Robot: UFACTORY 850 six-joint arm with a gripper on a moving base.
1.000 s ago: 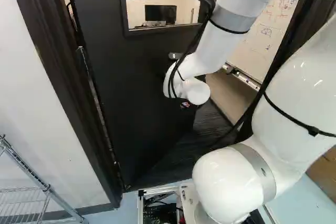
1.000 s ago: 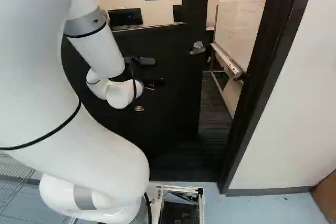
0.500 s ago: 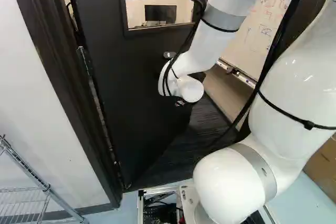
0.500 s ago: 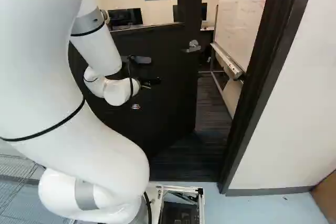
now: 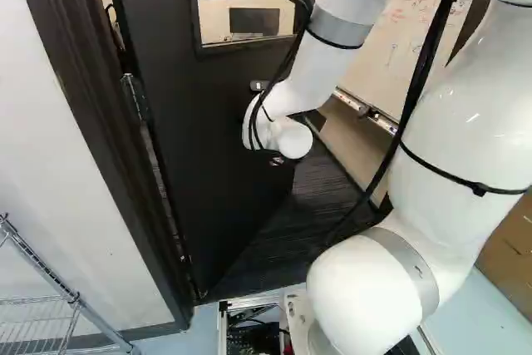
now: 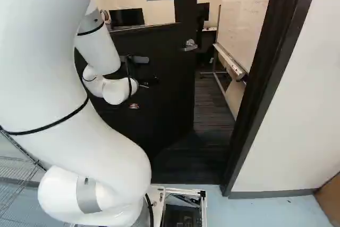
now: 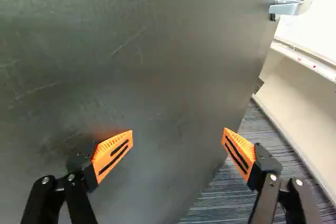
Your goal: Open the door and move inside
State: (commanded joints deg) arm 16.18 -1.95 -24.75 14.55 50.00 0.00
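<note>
The door (image 5: 208,164) has swung further inward, its free edge and handle (image 6: 189,45) drawing away from the latch-side frame (image 6: 260,89). The arm (image 5: 320,68) has moved with it, its wrist reaching deeper into the doorway and toward the hinge side against the lowest joint (image 5: 362,297). The base has not moved: both sides of the frame sit where they were.

The opening is well under way. The door is unlatched and ajar, with a broad gap through which the inner floor (image 6: 212,110) and the whiteboard (image 6: 234,19) show. What is left, I judge, is to push the door wider, keep it from swinging back, and drive the base through; it is still outside the doorway. The gap looks narrow for base and arm together, and the arm could catch on the frame if the base went in now.

The arm rises from its joint, arches over and slopes forward and down to the door, the wrist bent low beneath the window (image 5: 244,21). The gripper (image 7: 177,136) points at the door's face with its two fingers spread wide and nothing pinched between them. The handle lies ahead, off beyond the finger nearer the free edge. The other finger seems to lean on the door, though contact is hard to make out.
</note>
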